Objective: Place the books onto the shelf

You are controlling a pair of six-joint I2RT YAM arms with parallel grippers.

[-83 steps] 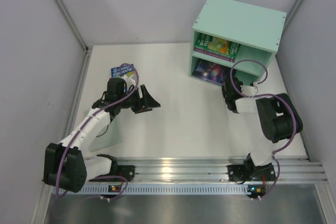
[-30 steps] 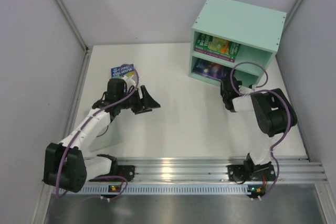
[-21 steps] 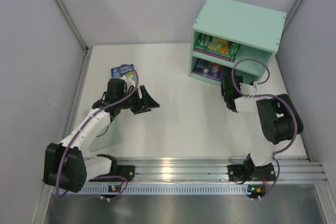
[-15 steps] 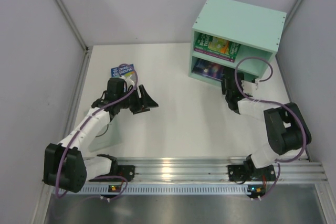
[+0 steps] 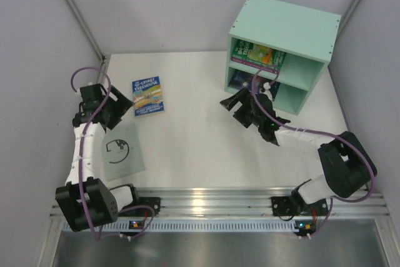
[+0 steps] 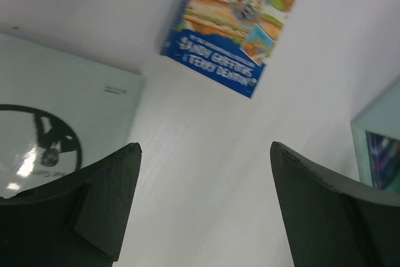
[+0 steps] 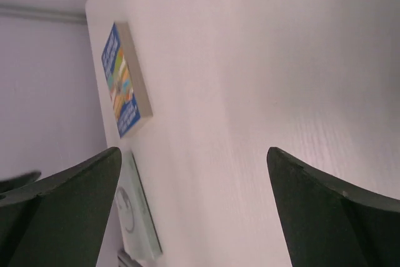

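**Status.** The blue book (image 5: 149,95) lies flat on the desk (image 5: 200,148), upper left of centre in the top view and well apart from the shelf (image 5: 284,26) at upper right. A pale green book also lies on the desk; the others already sit in the shelf's two compartments. The left fingers (image 5: 115,112) are spread and empty, just left of the blue book. The right fingers (image 5: 234,107) are also spread and empty, in front of the shelf. Both wrist views face the blue book.

**Hazards.**
- Collision: both arms point at the same book. If they converge on it, they are likely to strike each other.
- Failed pickup: the book is thick and lies flat. Fingers that descend on it may scrape the desk or push it away rather than grip it.
- Snag at insertion: a limp paperback held by one edge may droop and catch on the shelf's divider.
- Side disturbance: the pale green book lies near the left arm, and a low sweep could drag it.
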